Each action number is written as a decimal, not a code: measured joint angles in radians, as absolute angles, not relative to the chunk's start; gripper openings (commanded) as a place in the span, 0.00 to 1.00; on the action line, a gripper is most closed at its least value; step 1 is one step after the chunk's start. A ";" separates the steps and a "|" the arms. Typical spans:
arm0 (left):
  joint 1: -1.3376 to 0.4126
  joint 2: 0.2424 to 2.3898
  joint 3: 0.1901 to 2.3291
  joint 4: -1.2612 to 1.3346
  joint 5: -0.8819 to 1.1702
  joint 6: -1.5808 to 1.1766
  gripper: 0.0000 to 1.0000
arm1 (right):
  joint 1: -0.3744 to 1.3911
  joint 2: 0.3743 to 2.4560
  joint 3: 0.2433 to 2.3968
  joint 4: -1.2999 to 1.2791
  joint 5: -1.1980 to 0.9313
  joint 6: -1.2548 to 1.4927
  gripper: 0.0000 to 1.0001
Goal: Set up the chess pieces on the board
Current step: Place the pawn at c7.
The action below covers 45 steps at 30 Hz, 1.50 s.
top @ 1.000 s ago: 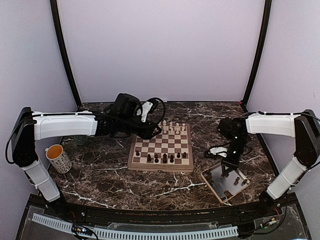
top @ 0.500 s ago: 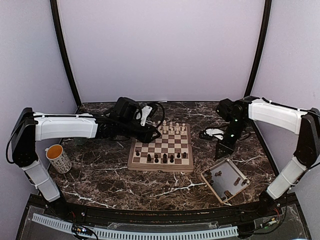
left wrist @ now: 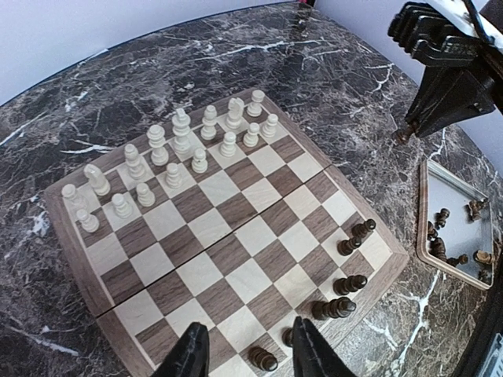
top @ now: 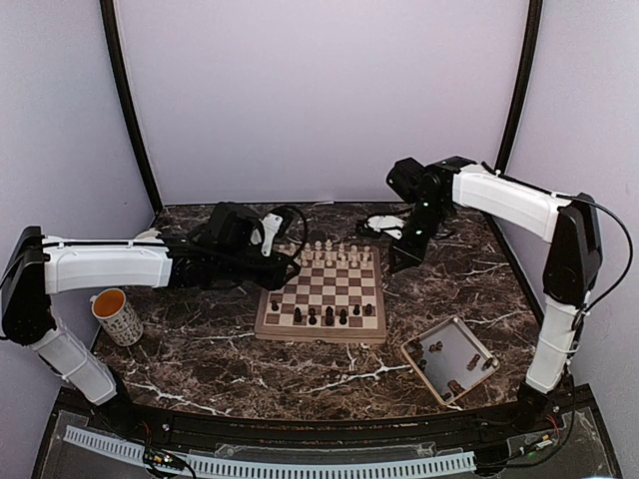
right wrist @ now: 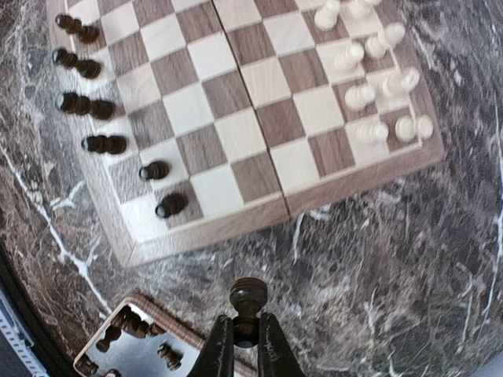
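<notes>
Right claw (right wrist: 246, 328) is clamped on one dark chess piece (right wrist: 248, 295), held above the tabletop (top: 200, 349) just beside the board (top: 329, 284). Other dark pieces (top: 327, 316) are stood along its near edge. Left claw (left wrist: 250, 352) is held apart over that edge, nothing gripped.

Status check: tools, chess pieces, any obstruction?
Right tool shut on one dark piece, above table beside board. Left tool open, empty, at board edge. Spare dark pieces in tray. Nothing blocking the board.
</notes>
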<state>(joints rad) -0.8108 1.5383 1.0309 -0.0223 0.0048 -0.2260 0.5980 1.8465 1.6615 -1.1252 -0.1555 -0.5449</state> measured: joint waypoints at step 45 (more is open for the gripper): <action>-0.810 1.406 0.928 0.007 -0.121 -0.229 0.40 | 0.855 2.287 2.028 -1.216 -0.105 -0.585 0.22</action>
<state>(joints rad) -0.8104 1.4059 0.9279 0.0071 -0.1215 -0.2287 0.8547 2.2871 2.0285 -1.2163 -0.1055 -0.5850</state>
